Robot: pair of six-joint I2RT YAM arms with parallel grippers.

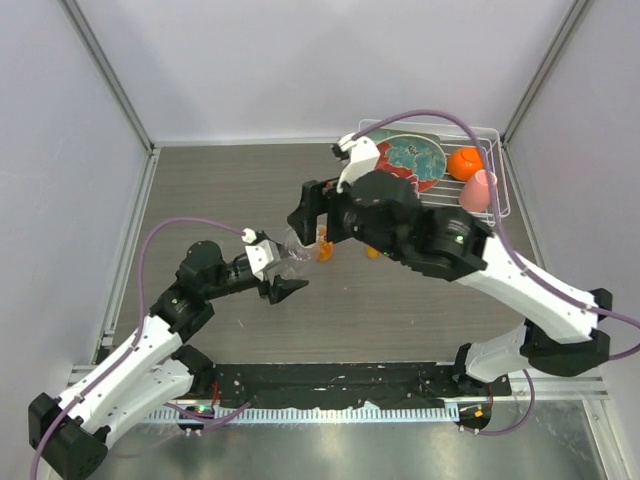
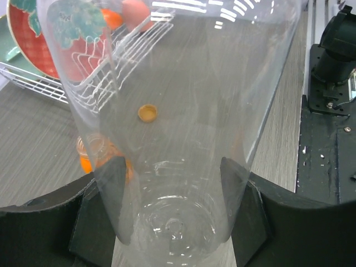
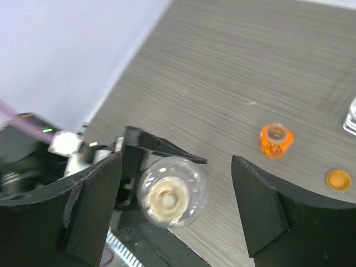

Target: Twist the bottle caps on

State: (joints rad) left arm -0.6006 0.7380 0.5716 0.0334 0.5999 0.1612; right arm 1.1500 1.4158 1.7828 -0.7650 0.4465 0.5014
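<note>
- The cream-white cap [image 3: 168,201] sits on the neck of the clear bottle [image 2: 178,111] at mid-table; it is blurred, so its tightness is unclear.
- The left gripper [image 2: 172,167] clamps the bottle's lower body.
- The right gripper [image 3: 175,167] hovers over it, fingers spread, clear of the cap.
- The orange bottle [image 3: 275,139] stands uncapped just right.
- The orange cap [image 3: 339,179] lies farther right.
- The dish rack [image 1: 500,195] at far right is partly hidden.

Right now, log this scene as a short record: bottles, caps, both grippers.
clear bottle: held in the left gripper
cream cap: on the clear bottle's neck; how tight cannot be told
right gripper: open, jaws above the cream cap, not touching it
orange bottle: upright on the table, uncapped
orange cap: lying on the table, apart from the orange bottle
</note>
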